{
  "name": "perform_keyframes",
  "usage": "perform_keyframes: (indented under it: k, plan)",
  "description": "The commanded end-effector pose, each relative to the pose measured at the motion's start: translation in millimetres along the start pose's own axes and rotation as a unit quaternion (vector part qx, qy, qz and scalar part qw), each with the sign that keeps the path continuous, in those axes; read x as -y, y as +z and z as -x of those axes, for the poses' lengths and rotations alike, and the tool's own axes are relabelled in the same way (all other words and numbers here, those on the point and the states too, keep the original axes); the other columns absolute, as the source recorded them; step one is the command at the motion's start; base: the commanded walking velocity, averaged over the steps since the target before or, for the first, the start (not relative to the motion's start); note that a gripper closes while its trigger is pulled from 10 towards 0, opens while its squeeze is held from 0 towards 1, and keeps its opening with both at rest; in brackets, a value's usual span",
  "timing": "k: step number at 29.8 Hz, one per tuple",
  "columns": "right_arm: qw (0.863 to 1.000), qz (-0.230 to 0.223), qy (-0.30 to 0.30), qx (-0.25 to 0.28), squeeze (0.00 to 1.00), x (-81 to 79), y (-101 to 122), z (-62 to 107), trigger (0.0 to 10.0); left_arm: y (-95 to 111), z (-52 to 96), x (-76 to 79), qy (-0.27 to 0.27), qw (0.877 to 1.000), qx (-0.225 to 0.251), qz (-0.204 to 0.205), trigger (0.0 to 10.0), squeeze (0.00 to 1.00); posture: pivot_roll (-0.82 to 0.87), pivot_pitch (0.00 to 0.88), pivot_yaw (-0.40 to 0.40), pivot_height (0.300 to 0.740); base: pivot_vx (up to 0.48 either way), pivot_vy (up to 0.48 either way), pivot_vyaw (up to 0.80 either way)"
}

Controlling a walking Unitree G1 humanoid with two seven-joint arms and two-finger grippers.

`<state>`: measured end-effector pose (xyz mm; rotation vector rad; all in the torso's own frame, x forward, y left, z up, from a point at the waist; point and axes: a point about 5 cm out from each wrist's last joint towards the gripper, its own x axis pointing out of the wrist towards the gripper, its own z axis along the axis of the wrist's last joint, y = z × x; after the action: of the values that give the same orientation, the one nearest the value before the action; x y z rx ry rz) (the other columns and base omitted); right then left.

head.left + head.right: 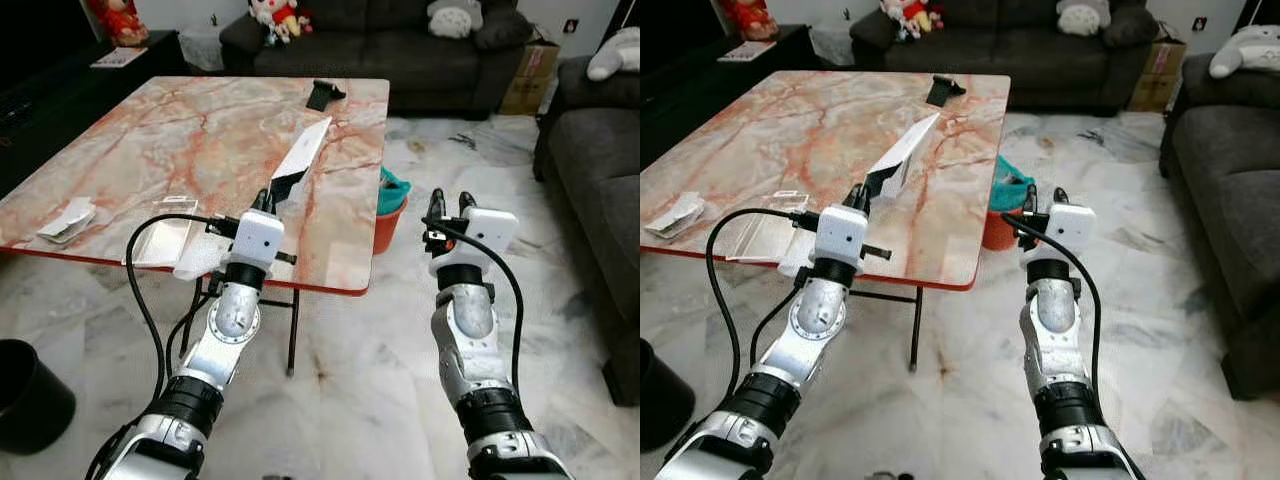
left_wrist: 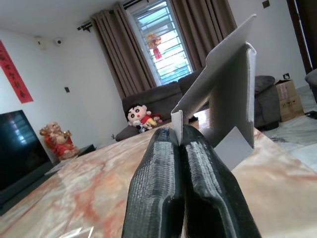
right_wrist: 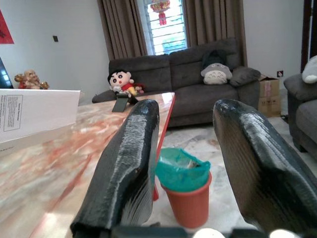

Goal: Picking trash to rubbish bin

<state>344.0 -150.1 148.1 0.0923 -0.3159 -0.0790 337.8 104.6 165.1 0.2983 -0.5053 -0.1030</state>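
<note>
A crumpled white wrapper (image 1: 66, 221) and a clear plastic sheet (image 1: 160, 241) lie near the marble counter's (image 1: 150, 140) front edge. The left gripper (image 1: 266, 201) has its fingers (image 2: 198, 183) pinched together on an open white carton (image 1: 300, 160). The right gripper (image 1: 450, 205) hangs spread and empty beside the counter, near the orange rubbish bin (image 1: 390, 222) with its green liner.
</note>
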Motion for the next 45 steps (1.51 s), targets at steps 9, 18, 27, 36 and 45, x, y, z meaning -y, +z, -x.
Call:
perform_keyframes:
  k: [9, 18, 27, 36, 45]
  plan:
    - [1.000, -0.003, -0.006, -0.007, 0.00, 0.3, -5, 3.8, 10.0, -1, -1.2, -4.4, 0.000, 1.000, -0.002, -0.008, 10.0, 0.00, 0.13, 0.000, 0.066, 0.740, -0.262, 0.000, 0.00]
    - [1.000, -0.002, -0.007, -0.011, 0.00, 1.3, -7, 5.8, 10.0, -2, 0.3, -4.3, -0.002, 1.000, -0.008, -0.008, 10.0, 0.00, 0.12, 0.000, 0.068, 0.740, -0.259, 0.000, 0.00]
    - [0.999, 0.003, -0.011, -0.048, 0.00, 7.6, -24, 17.5, 10.0, -27, 18.4, -10.2, -0.022, 0.997, -0.066, -0.021, 10.0, 0.00, 0.13, 0.000, 0.064, 0.740, -0.057, 0.000, 0.00]
    - [0.979, 0.021, -0.007, -0.202, 0.00, 23.6, -82, 57.8, 10.0, -86, 75.5, -29.7, -0.068, 0.971, -0.228, -0.028, 10.0, 0.00, 0.13, 0.000, 0.052, 0.740, 0.000, 0.000, 0.00]
    - [0.906, 0.015, -0.029, -0.422, 0.00, 51.3, -143, 144.8, 10.0, -141, 165.8, -65.2, 0.011, 0.886, -0.464, 0.013, 10.0, 0.00, 0.13, 0.000, 0.040, 0.740, 0.000, 0.000, 0.00]
